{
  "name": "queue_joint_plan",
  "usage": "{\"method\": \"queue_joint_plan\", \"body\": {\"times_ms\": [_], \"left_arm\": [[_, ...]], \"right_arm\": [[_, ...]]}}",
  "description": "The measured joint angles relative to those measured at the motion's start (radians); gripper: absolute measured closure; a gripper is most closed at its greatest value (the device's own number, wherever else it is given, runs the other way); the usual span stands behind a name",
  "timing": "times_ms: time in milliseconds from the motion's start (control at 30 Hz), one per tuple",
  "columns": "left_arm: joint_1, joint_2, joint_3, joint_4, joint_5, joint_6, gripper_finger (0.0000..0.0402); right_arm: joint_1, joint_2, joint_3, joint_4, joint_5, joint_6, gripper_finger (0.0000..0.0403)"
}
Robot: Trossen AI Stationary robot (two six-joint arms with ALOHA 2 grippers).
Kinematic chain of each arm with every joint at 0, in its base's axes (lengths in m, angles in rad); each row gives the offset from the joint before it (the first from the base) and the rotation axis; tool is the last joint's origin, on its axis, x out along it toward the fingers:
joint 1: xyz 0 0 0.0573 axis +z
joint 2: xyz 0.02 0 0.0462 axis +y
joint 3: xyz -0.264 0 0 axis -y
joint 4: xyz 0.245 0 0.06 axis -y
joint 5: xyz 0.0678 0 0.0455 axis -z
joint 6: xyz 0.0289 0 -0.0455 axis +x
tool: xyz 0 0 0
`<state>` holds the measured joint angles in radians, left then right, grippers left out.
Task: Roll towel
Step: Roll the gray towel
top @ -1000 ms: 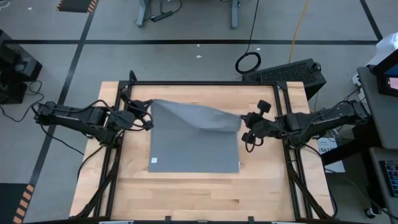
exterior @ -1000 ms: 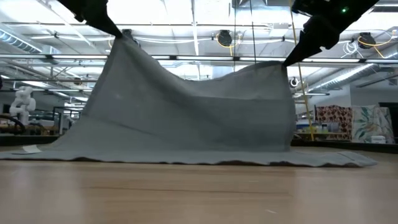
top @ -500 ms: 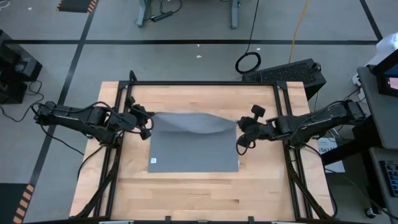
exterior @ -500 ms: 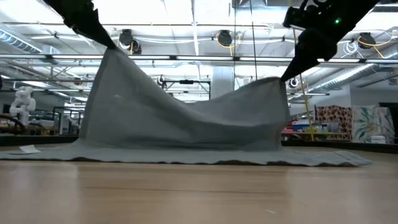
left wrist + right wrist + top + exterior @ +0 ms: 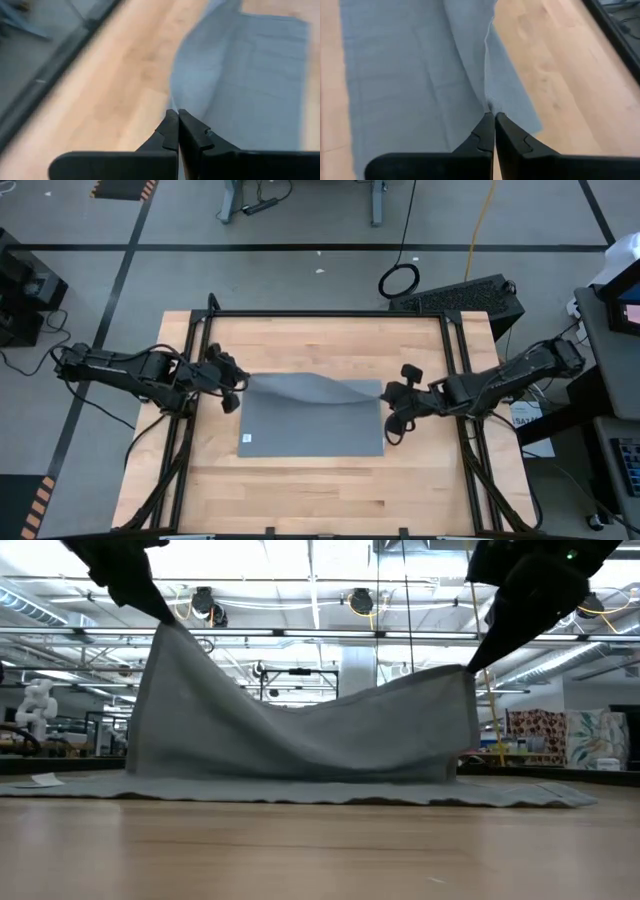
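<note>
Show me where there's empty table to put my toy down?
Bare wood lies between the towel and the table's near edge, and beyond the towel up to the far rail. The middle is crowded: the left claw and right claw each pinch a lifted towel corner.

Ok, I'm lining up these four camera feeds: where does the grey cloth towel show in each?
High view: plain grey cloth towel at table centre.
Low view: raised like a tent, mid-frame.
Left wrist view: beyond the shut left end effector.
Right wrist view: beyond the shut right end effector.
Shared landmark: wooden tabletop.

towel's [image 5: 312, 415] lifted far edge carried nearer and lower, both pincers moved toward the near edge
</note>
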<state>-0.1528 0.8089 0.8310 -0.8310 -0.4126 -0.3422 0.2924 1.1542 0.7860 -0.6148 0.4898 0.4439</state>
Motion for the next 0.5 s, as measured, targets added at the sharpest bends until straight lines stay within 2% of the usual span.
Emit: {"method": "queue_joint_plan", "body": {"times_ms": [100,167,500], "left_arm": [[0.000,0.000,0.000,0.000,0.090,-0.037,0.0400],[0.000,0.000,0.000,-0.003,0.112,-0.045,0.0400],[0.000,0.000,0.000,-0.059,0.136,-0.071,0.0400]], "right_arm": [[0.025,0.000,0.000,-0.001,-0.034,0.033,0.0403],[0.039,0.000,0.000,-0.002,-0.056,0.065,0.0403],[0.099,0.063,0.000,0.000,-0.055,0.143,0.0403]]}}
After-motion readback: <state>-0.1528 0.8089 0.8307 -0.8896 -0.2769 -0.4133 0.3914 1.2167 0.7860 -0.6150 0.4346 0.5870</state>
